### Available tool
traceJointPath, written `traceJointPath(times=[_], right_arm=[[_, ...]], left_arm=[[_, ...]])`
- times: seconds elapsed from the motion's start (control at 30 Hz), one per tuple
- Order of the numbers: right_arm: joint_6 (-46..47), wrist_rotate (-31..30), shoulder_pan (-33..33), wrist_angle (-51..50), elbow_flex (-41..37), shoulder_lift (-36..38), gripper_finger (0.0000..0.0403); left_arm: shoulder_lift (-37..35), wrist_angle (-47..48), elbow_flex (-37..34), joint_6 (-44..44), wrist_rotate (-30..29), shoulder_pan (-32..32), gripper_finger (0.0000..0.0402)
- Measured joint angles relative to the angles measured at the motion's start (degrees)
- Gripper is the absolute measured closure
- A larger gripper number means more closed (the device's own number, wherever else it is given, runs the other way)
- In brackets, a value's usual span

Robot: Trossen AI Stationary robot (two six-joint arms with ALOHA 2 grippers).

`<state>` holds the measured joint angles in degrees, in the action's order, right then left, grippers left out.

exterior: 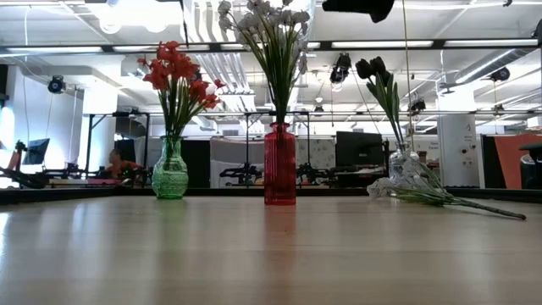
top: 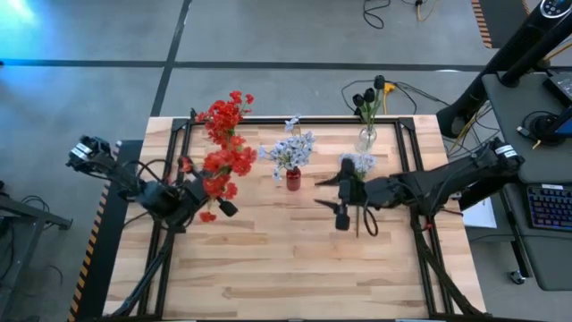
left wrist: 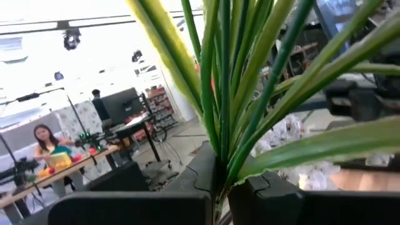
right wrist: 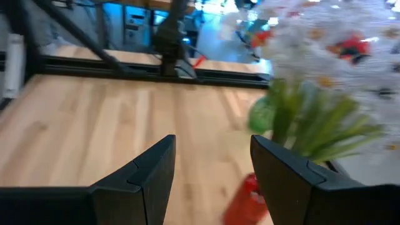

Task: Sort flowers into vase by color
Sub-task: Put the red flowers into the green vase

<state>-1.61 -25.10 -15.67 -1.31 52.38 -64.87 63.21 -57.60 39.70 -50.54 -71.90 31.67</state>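
Note:
Three vases stand along the far half of the table: a green vase [exterior: 169,174] with red flowers [top: 225,114], a red vase [exterior: 279,165] with pale blue-white flowers [top: 291,148], and a clear vase [exterior: 403,165] with dark buds [top: 370,91]. My left gripper [top: 207,195] is shut on a red flower bunch [top: 222,170], raised near the green vase. My right gripper [top: 323,192] stands open and empty to the right of the red vase [right wrist: 247,200]. A pale flower [top: 359,165] lies on the table by the clear vase, its stalk [exterior: 457,202] flat on the wood. My left gripper pinches the red bunch's green stalks [left wrist: 220,164] between its two fingers, several stalks and leaves together. The fingers come about level from the table's left. The stalks fan out beyond the fingers, and the blooms [top: 214,186] hang clear of the table.
A black frame [top: 268,121] borders the table's far edge and sides. Bare wood [top: 286,268] fills the near half of the table. People sit at desks in the room beyond, and a keyboard [top: 550,206] lies on a desk to the right.

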Motion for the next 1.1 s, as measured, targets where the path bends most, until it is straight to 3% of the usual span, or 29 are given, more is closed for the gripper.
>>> traceJointPath(times=[0.23,0.47,0.77,0.87,1.03,1.1], right_arm=[[-1.5,0.1,5.2,-1.9,0.0,1.1,0.0202],[-1.4,3.0,7.5,-3.1,-0.1,1.1,0.0202],[-1.1,3.0,7.6,-2.7,-0.1,1.1,0.0202],[-0.1,3.0,7.6,-2.7,-0.1,1.1,0.0202],[0.0,3.0,7.6,-2.7,-0.1,1.1,0.0202],[0.0,2.9,7.7,-2.7,-0.1,1.1,0.0202]], left_arm=[[-3.6,13.7,-0.1,12.3,2.6,-5.9,0.0401],[-6.6,17.2,-0.3,14.8,4.5,-8.2,0.0401],[-11.6,17.8,-7.4,25.2,9.5,-9.6,0.0401],[-12.0,17.8,-8.9,26.1,8.2,-9.6,0.0401],[-12.0,17.9,-10.5,26.6,-1.1,-9.9,0.0401],[-12.3,17.9,-11.2,27.5,-1.3,-10.2,0.0401]])
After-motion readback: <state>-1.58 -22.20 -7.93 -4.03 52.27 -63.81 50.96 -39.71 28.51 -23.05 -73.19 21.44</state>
